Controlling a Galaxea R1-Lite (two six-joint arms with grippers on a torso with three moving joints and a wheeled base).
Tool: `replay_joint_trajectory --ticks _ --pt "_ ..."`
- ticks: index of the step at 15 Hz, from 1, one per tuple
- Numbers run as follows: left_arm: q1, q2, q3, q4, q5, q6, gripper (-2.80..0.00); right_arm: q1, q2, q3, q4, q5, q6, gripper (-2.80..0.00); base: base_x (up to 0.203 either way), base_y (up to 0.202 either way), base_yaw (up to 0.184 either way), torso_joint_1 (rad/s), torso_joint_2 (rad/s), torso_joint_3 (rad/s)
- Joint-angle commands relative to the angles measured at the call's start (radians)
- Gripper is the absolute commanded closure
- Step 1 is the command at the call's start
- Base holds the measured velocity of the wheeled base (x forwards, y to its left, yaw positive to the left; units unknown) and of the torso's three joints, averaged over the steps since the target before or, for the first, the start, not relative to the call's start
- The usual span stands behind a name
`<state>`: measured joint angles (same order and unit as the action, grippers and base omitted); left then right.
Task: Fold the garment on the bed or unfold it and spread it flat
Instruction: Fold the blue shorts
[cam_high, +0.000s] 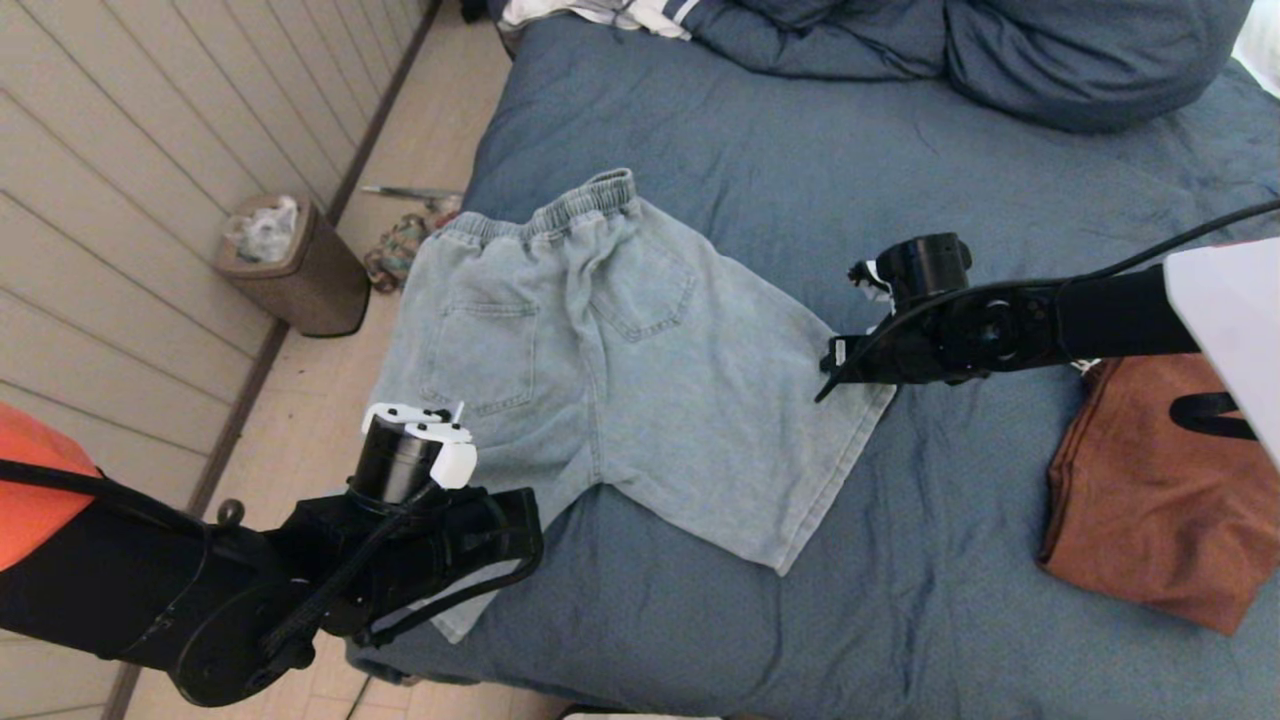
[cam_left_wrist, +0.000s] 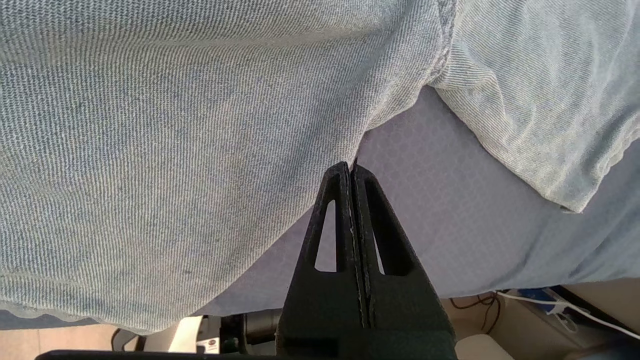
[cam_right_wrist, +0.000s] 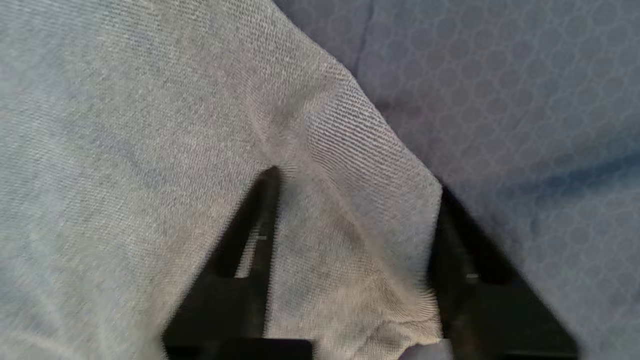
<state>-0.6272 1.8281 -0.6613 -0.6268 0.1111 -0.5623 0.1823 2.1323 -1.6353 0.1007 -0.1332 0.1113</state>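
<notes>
Nearby, bin (cam_high: 305, 270) holding crumpled plastic, beside bed (cam_high: 900, 180)

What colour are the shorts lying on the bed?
Pale, washed-out blue denim shorts; the head view shows them best.

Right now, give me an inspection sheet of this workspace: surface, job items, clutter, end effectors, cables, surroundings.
Surface: bed with a wrinkled slate-blue cover.
Job's things: light denim shorts spread back side up, waistband toward the pillows, one leg reaching the bed's near edge.
Clutter: folded brown garment on the bed at the robot's right; striped cloth at the head end.
End effectors: left end effector shut at the inner hem of the near leg, grip not discernible; right end effector with fingers apart around the other leg's hem corner.
Cables: black cable along the right arm.
Surroundings: brown waste bin on the floor by the panelled wall.
</notes>
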Motion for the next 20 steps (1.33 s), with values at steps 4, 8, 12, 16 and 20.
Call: replay_joint_trajectory --ticks 4,8,12,16,20 --pt "0.0 -0.003 0.0 -0.004 0.002 -0.004 0.0 -0.001 -0.087 0.006 0.008 0.003 0.042 0.0 0.0 0.0 0.0 0.0 0.0 0.0" --pt "0.0 -0.011 0.002 -0.004 0.002 -0.002 0.0 -0.114 -0.18 0.043 0.06 0.088 0.13 0.0 0.0 0.0 0.0 0.0 0.0 0.0" --pt "0.0 -0.015 0.003 -0.004 0.002 -0.002 0.0 -0.268 -0.224 0.029 0.121 0.155 0.137 0.0 0.0 0.0 0.0 0.0 0.0 0.0" --pt "0.0 -0.02 0.003 -0.004 0.002 -0.002 0.0 -0.403 -0.24 -0.001 0.148 0.157 0.094 0.0 0.0 0.0 0.0 0.0 0.0 0.0" --pt "0.0 -0.018 0.003 -0.004 0.002 -0.002 0.0 -0.547 -0.242 -0.014 0.164 0.193 0.028 0.0 0.0 0.0 0.0 0.0 0.0 0.0"
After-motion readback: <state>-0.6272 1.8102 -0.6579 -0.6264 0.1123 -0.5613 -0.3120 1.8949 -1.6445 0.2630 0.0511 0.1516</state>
